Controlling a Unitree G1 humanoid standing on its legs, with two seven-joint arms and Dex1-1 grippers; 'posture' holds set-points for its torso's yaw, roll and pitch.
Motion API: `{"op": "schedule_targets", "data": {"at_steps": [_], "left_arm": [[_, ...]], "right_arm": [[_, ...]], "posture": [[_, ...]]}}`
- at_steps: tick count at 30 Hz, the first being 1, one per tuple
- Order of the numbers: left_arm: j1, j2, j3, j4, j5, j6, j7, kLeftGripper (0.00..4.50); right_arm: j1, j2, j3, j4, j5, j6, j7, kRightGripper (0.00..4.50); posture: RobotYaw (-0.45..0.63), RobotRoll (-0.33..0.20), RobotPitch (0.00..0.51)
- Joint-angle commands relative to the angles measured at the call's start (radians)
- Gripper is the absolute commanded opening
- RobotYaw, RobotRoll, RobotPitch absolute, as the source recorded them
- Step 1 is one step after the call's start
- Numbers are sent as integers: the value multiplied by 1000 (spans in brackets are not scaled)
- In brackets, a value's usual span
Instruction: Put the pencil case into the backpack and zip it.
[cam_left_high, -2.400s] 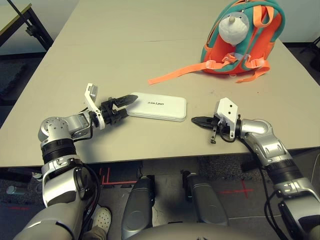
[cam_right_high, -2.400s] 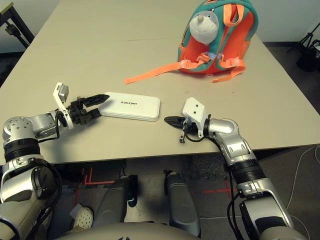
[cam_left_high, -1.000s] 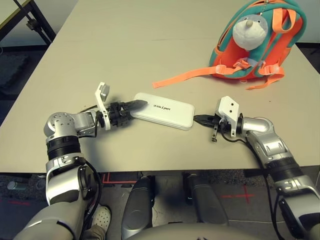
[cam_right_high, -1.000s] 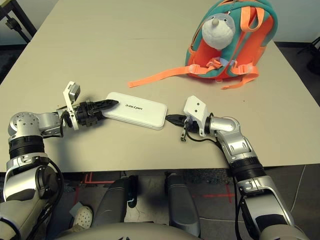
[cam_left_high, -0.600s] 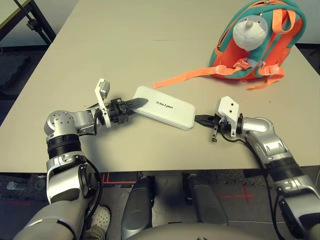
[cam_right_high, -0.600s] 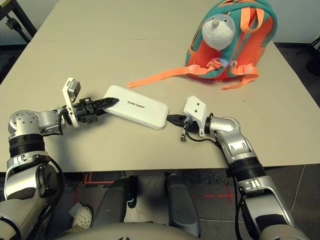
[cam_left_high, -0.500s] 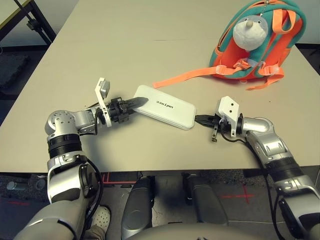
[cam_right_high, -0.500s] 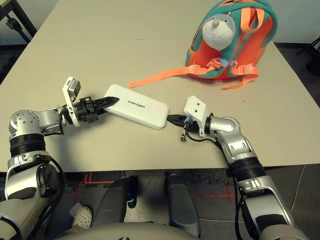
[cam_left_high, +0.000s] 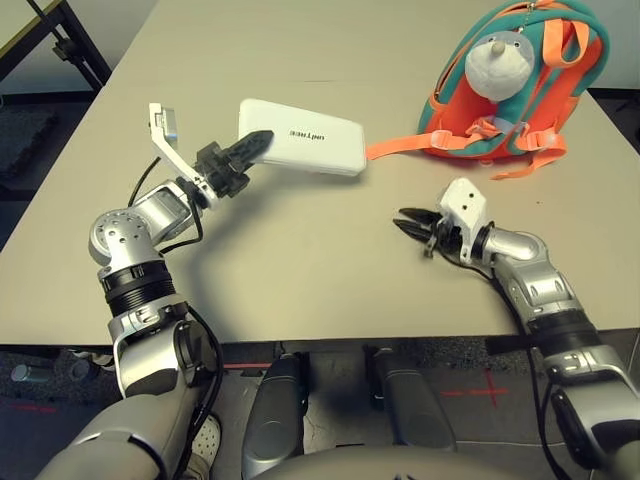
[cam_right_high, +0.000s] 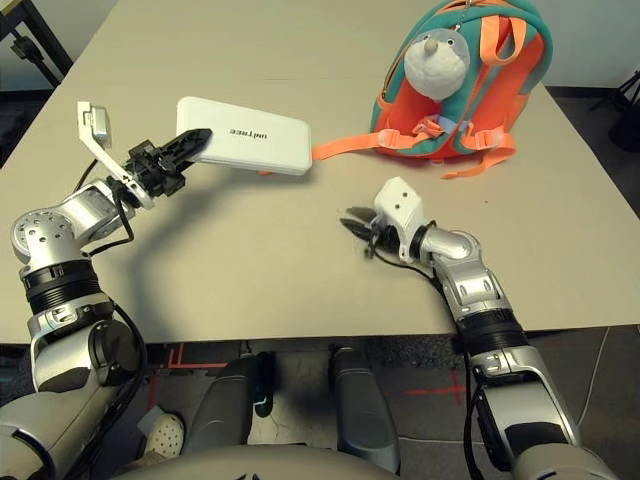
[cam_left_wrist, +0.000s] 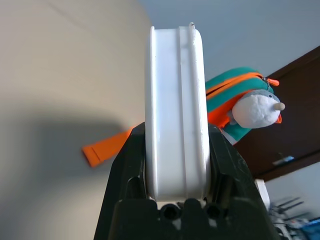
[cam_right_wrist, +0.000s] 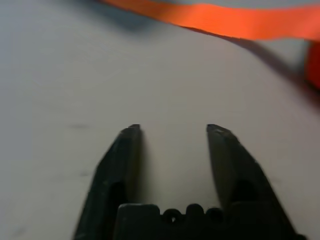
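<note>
My left fingers (cam_left_high: 250, 140) pinch the pencil case (cam_left_high: 303, 137) by one end; it may slip before reaching the backpack (cam_left_high: 520, 80). Right fingers (cam_left_high: 410, 222) spread, empty.

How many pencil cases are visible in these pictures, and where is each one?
1. The white pencil case is held at its end by the left gripper, lifted above the table, left of the backpack. Others may be hidden inside the backpack.
</note>
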Motion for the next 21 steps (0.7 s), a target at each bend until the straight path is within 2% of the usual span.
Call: {"op": "schedule_targets", "data": {"at_steps": [1, 2, 3, 10, 15, 21], "left_arm": [[15, -6, -22, -46, -5, -63, -13, 1400], [16, -7, -24, -46, -8, -71, -12, 1400], [17, -7, -27, -46, -11, -78, -10, 1400], [20, 2, -49, -28, -10, -103, -10, 1400], [21, 11, -63, -5, -5, -113, -20, 1400], [21, 14, -77, 15, -3, -123, -30, 1400]], "right_arm": [[-39, -7, -132, 36, 77, 107, -107, 4087], [-50, -13, -157, 39, 89, 129, -126, 4471], [-60, -19, -179, 40, 99, 151, -143, 4500], [-103, -77, -317, -35, 188, 387, -264, 4500], [-70, -133, -353, -182, 247, 556, -271, 4500], [-70, -168, -392, -291, 312, 651, -266, 4500]], "posture": [[-83, 0, 196], [-83, 0, 196], [-83, 0, 196], [-90, 0, 195], [-98, 0, 192], [-111, 0, 182]]}}
